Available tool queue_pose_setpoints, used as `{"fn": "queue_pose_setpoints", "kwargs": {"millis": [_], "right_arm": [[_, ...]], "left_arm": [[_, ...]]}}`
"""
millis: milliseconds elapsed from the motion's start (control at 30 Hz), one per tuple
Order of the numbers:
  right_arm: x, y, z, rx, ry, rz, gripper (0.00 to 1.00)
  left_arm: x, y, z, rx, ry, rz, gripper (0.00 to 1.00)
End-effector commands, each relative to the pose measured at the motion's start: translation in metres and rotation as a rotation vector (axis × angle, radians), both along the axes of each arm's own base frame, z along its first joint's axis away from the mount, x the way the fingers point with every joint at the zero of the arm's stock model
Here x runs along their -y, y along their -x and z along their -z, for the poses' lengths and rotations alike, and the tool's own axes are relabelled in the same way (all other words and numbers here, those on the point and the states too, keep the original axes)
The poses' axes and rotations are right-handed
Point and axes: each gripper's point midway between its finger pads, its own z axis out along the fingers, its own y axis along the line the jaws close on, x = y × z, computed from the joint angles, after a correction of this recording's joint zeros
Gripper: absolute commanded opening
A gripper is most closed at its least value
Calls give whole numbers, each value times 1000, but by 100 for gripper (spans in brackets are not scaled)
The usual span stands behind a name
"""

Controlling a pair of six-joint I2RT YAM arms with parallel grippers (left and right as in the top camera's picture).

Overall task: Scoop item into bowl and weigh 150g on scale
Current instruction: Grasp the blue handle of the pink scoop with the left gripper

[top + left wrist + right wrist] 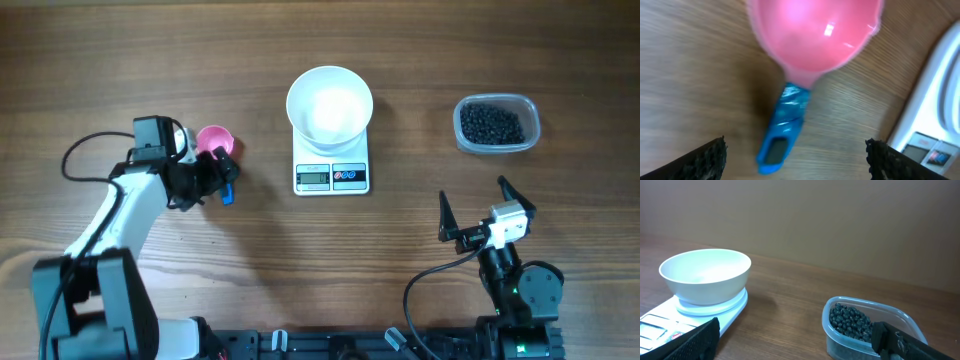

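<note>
Pink round plastic scoop with a short blue handle [216,142] lies flat on the wooden tabletop [300,260] at the left of the overhead frame. The left claw [222,178] hangs over the handle with its fingers spread wide on either side, touching nothing. The handle is slim and low against the wood. An off-centre closing could shove it aside, or pinch only its end so that the cup droops and twists once loaded.

At the upper centre, the round white smooth-sided bowl [330,105] sits empty on the small white square digital scale [332,177], just beside the scoop. A careless lift or swing could bump the scale, shift the bowl on its platform or press a button. The display is too small to read.

At the upper right, well apart from the scoop, the small round black bean-like pieces [491,124] fill a clear rectangular plastic container [536,118]. That tub looks light, so a scoop pushed into it may slide or tip it. Round beans carried to the bowl may roll off and scatter. Any that land on the scale beside the bowl would falsify the weight, and one generous scoop could overshoot the target.

At the lower right, the right claw [472,190] stands wide open and empty, near the container.
</note>
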Motion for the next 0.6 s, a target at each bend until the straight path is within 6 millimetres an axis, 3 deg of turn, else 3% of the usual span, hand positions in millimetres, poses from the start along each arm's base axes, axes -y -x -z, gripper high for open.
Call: {"fn": "queue_pose_setpoints", "kwargs": {"millis": [0, 233, 400, 467, 567], "right_arm": [[3, -1, -1, 2, -12, 15, 100], [3, -1, -1, 2, -12, 15, 100], [3, -1, -1, 2, -12, 15, 100], [3, -1, -1, 2, -12, 15, 100], [3, -1, -1, 2, -12, 15, 100]], "left_arm": [[15, 10, 15, -27, 69, 110, 91], [1, 4, 33, -27, -14, 118, 85], [1, 4, 34, -16, -29, 148, 64], [1, 7, 36, -29, -27, 150, 61], [2, 11, 39, -50, -19, 152, 49]]}}
